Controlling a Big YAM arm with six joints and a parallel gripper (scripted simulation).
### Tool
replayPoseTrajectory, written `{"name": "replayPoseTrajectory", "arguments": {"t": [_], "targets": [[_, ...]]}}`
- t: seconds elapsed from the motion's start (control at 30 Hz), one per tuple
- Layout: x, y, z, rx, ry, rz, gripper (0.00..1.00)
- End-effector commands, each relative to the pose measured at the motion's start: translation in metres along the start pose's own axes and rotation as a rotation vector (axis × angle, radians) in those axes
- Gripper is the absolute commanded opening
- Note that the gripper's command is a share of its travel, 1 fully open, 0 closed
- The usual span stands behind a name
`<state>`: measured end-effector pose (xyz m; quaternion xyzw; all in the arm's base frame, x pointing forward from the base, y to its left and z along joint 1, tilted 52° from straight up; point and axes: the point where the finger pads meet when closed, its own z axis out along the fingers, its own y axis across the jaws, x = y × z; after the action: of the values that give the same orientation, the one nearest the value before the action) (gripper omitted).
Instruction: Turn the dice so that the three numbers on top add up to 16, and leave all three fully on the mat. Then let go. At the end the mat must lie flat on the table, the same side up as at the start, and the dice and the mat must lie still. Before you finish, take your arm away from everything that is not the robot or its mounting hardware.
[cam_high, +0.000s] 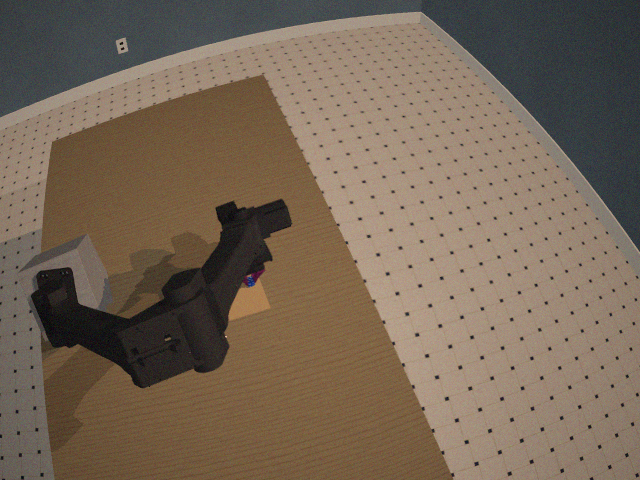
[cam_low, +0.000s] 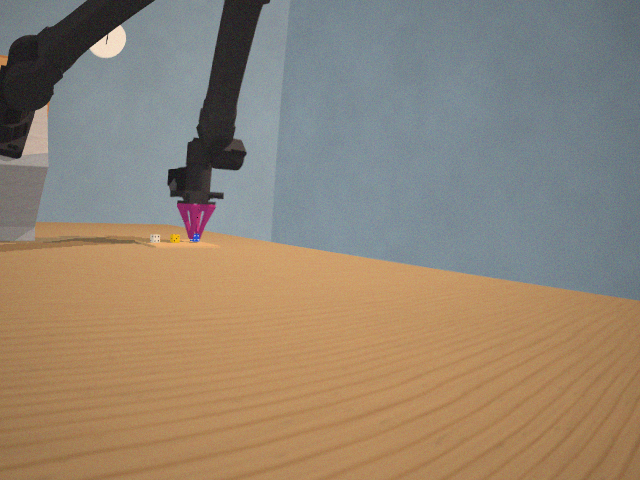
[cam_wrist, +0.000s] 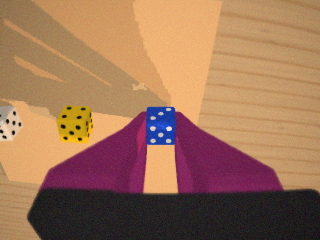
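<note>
My gripper (cam_low: 194, 236) (cam_wrist: 160, 121), with magenta fingers, is shut on the blue die (cam_high: 250, 280) (cam_low: 195, 238) (cam_wrist: 160, 132). The wrist view shows a three-pip face and a five-pip face of it; which is uppermost I cannot tell. It is low at the mat (cam_high: 250, 305) (cam_low: 175, 245) (cam_wrist: 202, 40); whether it touches is unclear. The yellow die (cam_low: 175, 238) (cam_wrist: 74, 124) rests on the mat to its left, showing faces with four and five pips. The white die (cam_low: 155, 238) (cam_wrist: 9, 124) stands further left, cut off by the wrist view's edge. The arm hides both in the top view.
A grey block (cam_high: 93, 276) (cam_low: 19, 201) stands by the arm's base end. The arm's shadow crosses the mat. The mat's right edge runs close to the right of the gripper in the wrist view, with the wooden table (cam_high: 310, 361) (cam_low: 320, 361) (cam_wrist: 270, 75) beyond.
</note>
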<state>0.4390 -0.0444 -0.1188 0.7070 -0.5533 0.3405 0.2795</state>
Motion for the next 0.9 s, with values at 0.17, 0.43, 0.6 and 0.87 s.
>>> {"name": "replayPoseTrajectory", "arguments": {"t": [0.17,0.43,0.6,0.87], "targets": [[0.0071,-0.0084,-0.0016,0.005,0.0,0.017,0.11],[0.0071,-0.0084,-0.0016,0.005,0.0,0.017,0.11],[0.0071,-0.0083,-0.0012,0.005,0.0,0.017,0.11],[0.0054,-0.0086,0.001,0.008,0.0,0.014,0.11]]}}
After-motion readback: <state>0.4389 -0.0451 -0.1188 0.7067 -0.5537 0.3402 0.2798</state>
